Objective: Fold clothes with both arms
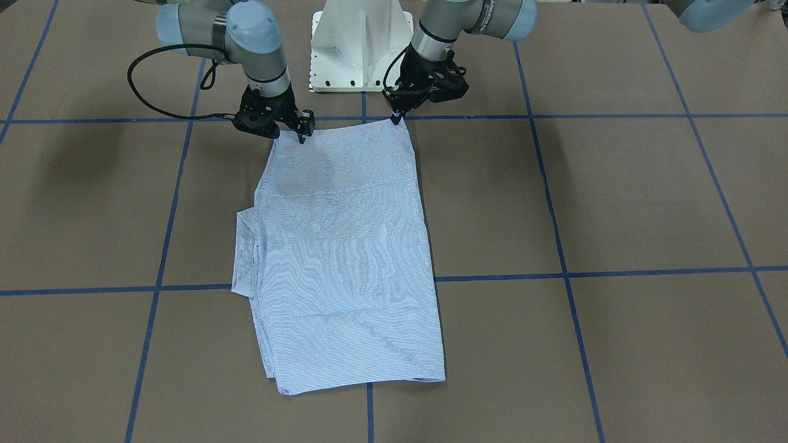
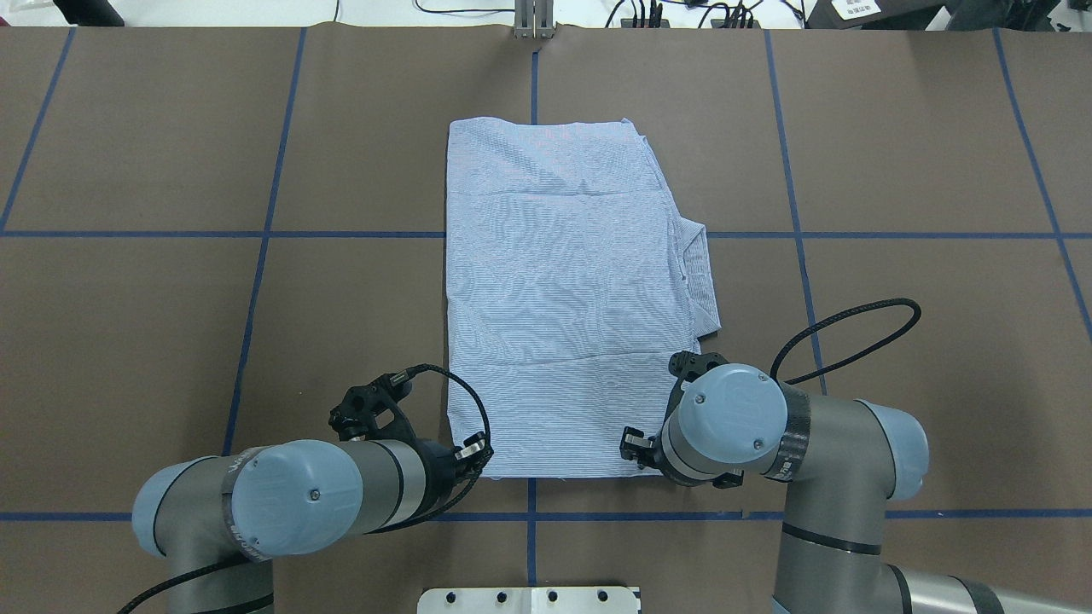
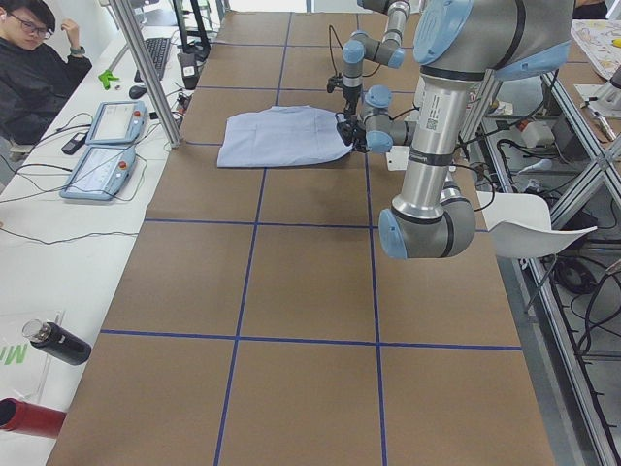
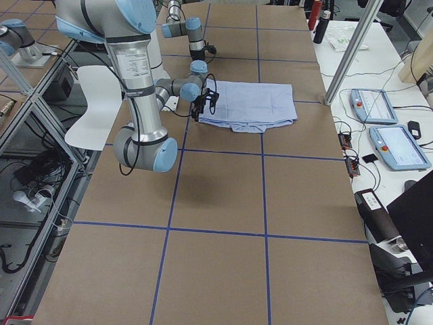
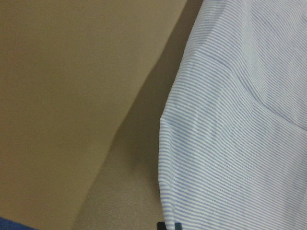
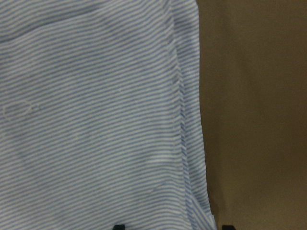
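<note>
The clothes are one light-blue striped shirt (image 1: 345,246) lying folded into a long rectangle (image 2: 563,298), with a sleeve sticking out on the robot's right. My left gripper (image 1: 397,117) sits at the shirt's near left corner (image 2: 473,452). In the left wrist view its tips are pinched together on the fabric edge (image 5: 240,143), which is slightly raised. My right gripper (image 1: 301,132) is at the near right corner (image 2: 636,443). In the right wrist view its tips stand wide apart over the shirt's side hem (image 6: 182,120).
The white pedestal base (image 1: 360,49) stands just behind the grippers. Blue tape lines (image 2: 264,234) cross the brown table. A seated person (image 3: 39,68), two teach pendants (image 3: 102,146) and bottles (image 3: 58,342) are at the far side bench.
</note>
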